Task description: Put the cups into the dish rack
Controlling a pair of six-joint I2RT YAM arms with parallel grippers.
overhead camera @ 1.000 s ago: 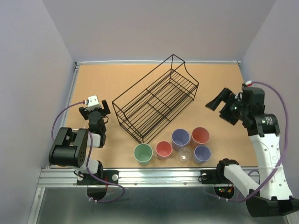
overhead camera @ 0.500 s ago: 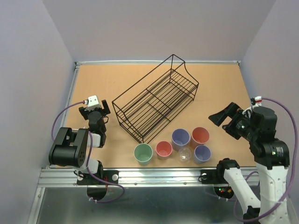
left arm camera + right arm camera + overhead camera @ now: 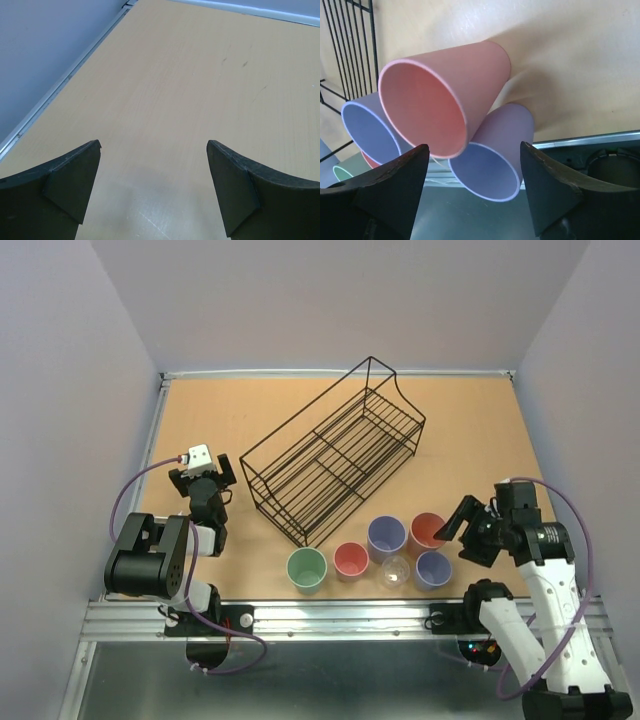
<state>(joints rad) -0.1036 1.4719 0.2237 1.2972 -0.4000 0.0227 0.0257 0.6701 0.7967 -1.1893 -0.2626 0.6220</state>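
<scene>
Right gripper (image 3: 474, 150) apart near large pink cup (image 3: 435, 100), left gripper (image 3: 154, 150) apart, tan tabletop (image 3: 200, 75), lilac walls (image 3: 330, 300)

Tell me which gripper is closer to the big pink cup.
Right. The right gripper hangs just right of the large pink cup, open jaws facing it. The left gripper sits far off, left of the dish rack.

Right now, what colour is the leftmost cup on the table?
Green cup; the top external view shows it best.
</scene>
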